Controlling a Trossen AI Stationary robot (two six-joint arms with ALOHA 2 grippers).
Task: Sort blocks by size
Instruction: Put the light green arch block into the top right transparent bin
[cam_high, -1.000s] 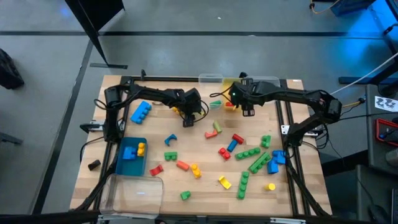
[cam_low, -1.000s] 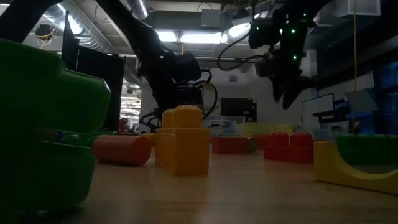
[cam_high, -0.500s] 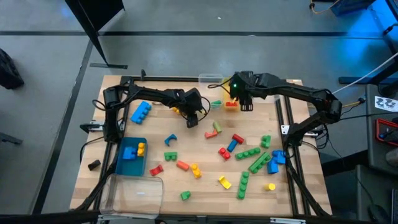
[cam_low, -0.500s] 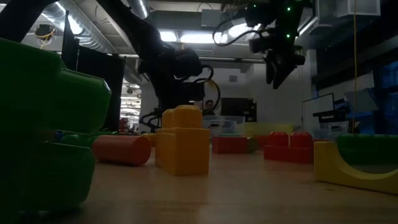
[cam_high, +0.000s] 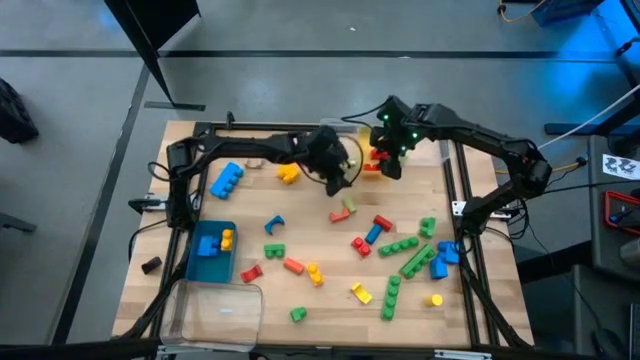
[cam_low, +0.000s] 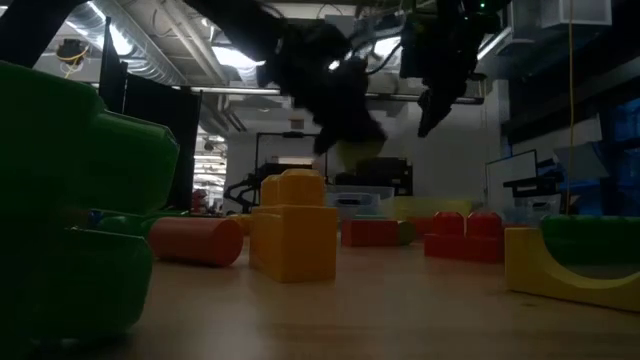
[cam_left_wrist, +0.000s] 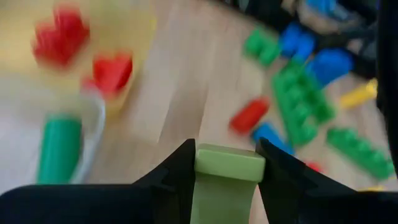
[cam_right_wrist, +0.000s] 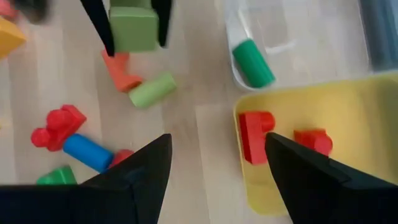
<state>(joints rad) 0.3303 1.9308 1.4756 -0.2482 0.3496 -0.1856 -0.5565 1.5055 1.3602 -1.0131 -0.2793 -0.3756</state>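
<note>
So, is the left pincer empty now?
No, the left pincer grips a light green block between its fingers.

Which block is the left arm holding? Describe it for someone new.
Look at the far middle of the table, beside the yellow bin. The left gripper holds a pale green block in the air. It alone is lifted; the other blocks lie down.

The left gripper has swung away from the orange-yellow block, leaving it on the table, and now hangs toward the yellow bin, its fingers clamped on a light green block. It's also higher than a second ago, well off the tabletop in the low view. The right gripper has pulled back and up, jaws apart, now over the yellow bin's near side.
</note>
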